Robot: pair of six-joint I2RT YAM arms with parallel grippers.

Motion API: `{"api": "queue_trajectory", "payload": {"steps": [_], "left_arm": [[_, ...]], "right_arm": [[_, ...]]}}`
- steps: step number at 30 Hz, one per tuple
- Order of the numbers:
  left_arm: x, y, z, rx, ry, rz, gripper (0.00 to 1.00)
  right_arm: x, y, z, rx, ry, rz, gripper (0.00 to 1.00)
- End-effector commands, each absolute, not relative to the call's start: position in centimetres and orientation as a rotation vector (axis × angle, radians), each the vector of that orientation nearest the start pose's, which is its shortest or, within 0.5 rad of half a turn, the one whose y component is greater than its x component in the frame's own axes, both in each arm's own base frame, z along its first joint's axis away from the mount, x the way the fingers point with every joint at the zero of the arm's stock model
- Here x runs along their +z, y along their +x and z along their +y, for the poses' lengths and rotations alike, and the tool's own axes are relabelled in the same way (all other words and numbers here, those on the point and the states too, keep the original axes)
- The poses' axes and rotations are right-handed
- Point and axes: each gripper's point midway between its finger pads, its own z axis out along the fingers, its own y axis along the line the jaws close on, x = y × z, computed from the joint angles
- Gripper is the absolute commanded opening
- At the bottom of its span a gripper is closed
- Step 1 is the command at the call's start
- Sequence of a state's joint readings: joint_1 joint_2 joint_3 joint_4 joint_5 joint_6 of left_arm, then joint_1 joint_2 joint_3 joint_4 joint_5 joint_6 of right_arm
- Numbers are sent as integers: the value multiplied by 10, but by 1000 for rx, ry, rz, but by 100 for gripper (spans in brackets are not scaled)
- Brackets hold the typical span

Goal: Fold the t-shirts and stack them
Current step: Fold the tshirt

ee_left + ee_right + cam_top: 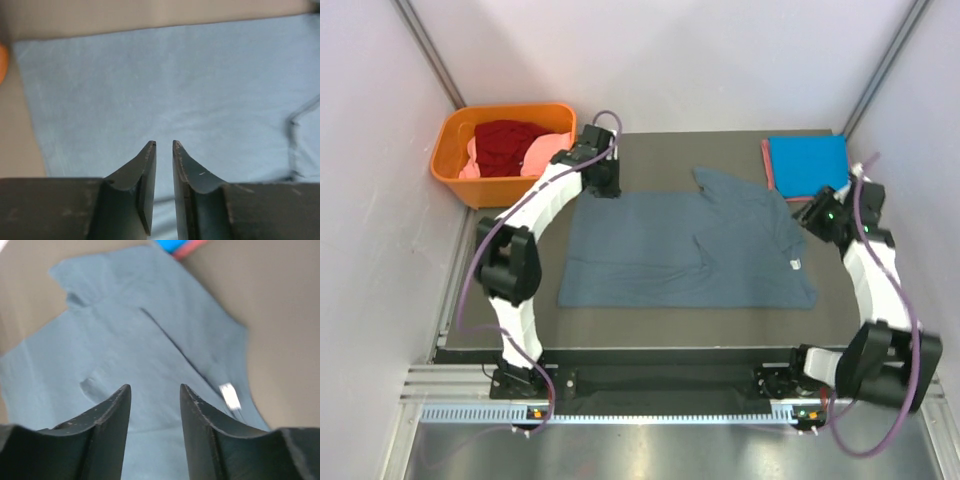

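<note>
Desk (650, 325) dark, grey-blue tee (650, 250) spread flat mid-desk, looks part-folded.
My L jaws barely parted, R jaws part open, both empty above tee; next: pinch edge, fold across.

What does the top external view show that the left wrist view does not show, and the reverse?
Only the top view: the dark red shirt and pink shirt in the orange basket, the bright blue shirt folded at the far right, the white tag. Only the left wrist view: the left claw close up, slightly open, holding nothing. Both: the grey-blue shirt spread flat on the table.
</note>
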State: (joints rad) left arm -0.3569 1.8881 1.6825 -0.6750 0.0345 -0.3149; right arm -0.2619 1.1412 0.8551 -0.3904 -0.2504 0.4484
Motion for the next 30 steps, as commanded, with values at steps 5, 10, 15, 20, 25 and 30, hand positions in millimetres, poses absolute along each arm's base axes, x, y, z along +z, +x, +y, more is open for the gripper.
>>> {"api": "queue_trajectory", "payload": {"steps": [5,10,15,20,25,30], "left_arm": [[134,500,-178,-149,177,2478,27],[101,533,-156,73,200,2453,29],[79,554,-142,114,244,2468,33],[63,564,-126,159,231,2488,34],[55,569,-114,149,233,2499,37],[51,574,-100,174,248,2494,38]], "right_arm": [[195,426,36,430,108,2139,48],[174,482,67,534,-18,2198,49],[149,526,90,560,-98,2227,53],[115,556,99,516,-163,2283,57],[113,585,102,468,-209,2278,60],[87,597,95,406,-275,2314,64]]}}
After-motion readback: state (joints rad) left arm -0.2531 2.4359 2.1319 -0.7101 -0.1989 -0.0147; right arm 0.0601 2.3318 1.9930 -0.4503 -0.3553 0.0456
